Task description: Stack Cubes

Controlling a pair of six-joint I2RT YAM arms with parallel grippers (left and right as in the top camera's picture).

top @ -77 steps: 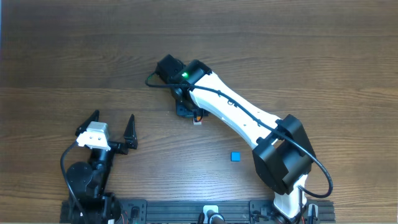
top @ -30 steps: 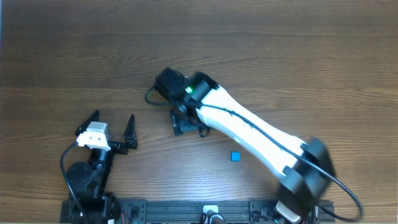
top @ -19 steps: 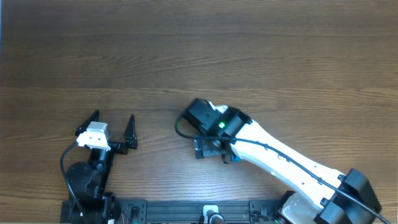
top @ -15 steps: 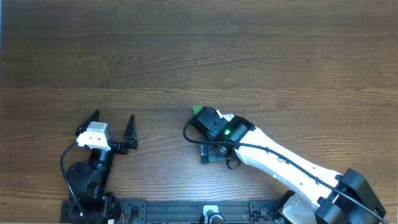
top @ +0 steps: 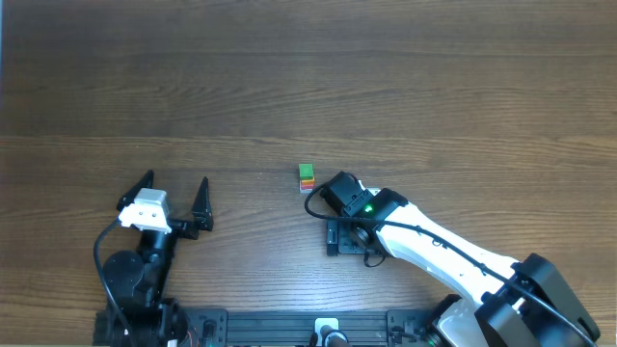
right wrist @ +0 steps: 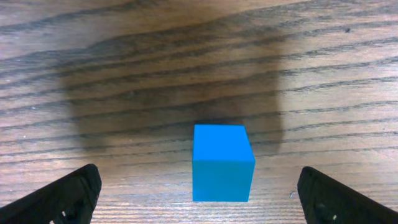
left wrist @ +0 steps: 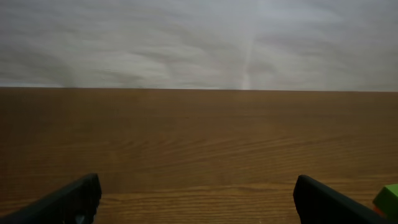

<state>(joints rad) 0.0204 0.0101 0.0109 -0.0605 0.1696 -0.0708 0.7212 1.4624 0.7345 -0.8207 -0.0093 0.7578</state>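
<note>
End effector [right wrist: 199,196], seemingly low, over blue cube [right wrist: 222,163]

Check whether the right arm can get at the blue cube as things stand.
Probably yes. The right gripper hangs directly over the blue cube, its open fingers wide on either side with nothing between; the cube stack stands well apart on the table.

Dark wood-grain table [top: 405,87], pale wall [left wrist: 186,37]
</note>
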